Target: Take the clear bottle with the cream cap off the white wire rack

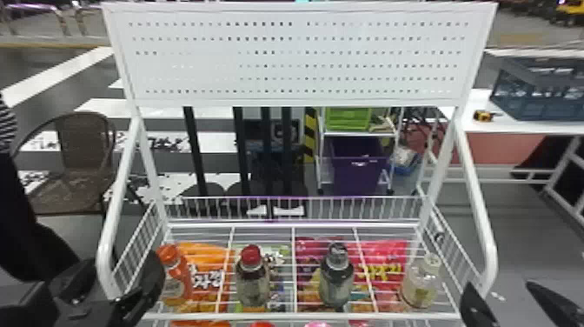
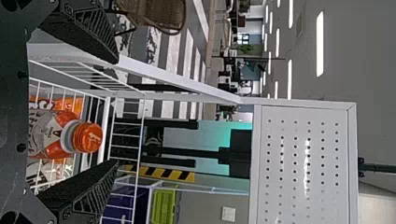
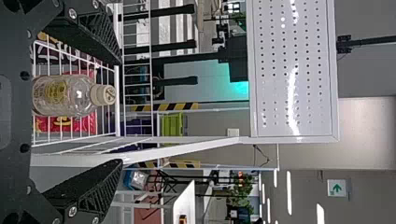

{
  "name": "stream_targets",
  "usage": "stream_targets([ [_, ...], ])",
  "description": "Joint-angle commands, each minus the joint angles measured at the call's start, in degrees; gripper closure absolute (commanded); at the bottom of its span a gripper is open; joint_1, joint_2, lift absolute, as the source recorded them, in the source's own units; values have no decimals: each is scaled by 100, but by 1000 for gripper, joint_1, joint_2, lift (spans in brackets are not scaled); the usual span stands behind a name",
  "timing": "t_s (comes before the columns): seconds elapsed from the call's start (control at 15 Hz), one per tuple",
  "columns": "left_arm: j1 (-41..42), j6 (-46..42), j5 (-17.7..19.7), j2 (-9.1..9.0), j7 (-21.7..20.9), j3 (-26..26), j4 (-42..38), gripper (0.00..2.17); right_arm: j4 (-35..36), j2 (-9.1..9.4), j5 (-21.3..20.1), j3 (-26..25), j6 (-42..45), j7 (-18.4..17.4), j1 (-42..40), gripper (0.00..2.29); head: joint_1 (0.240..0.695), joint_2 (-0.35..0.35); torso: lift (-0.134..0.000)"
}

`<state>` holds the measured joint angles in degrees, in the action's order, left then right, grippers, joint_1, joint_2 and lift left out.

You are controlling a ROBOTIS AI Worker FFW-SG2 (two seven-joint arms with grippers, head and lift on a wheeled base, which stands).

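At the near left, the left gripper [image 1: 141, 291] is by the rack [image 1: 300, 316]; the left wrist view shows its fingers spread apart, and ceiling lights [image 2: 320, 44] in the room. Left to right, the rack holds the orange bottle [image 1: 175, 276], red-capped bottle [image 1: 253, 280], dark-capped bottle [image 1: 336, 280] and, at the right end, the clear bottle [image 1: 420, 285], upright. At the near right, the right gripper [image 1: 499, 285] has its fingers apart; its wrist view shows the cream cap [image 3: 103, 94] side-on and a green sign [image 3: 336, 188].

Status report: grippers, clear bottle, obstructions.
Left gripper, right gripper open, empty. Clear bottle upright on rack, right end. Possible snag: rack's side tube by right gripper.
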<state>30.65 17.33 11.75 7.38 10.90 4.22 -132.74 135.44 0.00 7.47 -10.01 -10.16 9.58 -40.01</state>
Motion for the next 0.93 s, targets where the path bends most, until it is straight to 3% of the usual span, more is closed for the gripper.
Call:
stream_targets([
  [0.0, 20, 3, 2, 1, 0, 0, -24, 124, 17, 5, 9, -1, 0, 0, -16, 147, 499, 0, 0],
  [0.87, 90, -14, 2, 18, 0, 0, -33, 124, 158, 5, 0, -1, 0, 0, -148, 147, 499, 0, 0],
])
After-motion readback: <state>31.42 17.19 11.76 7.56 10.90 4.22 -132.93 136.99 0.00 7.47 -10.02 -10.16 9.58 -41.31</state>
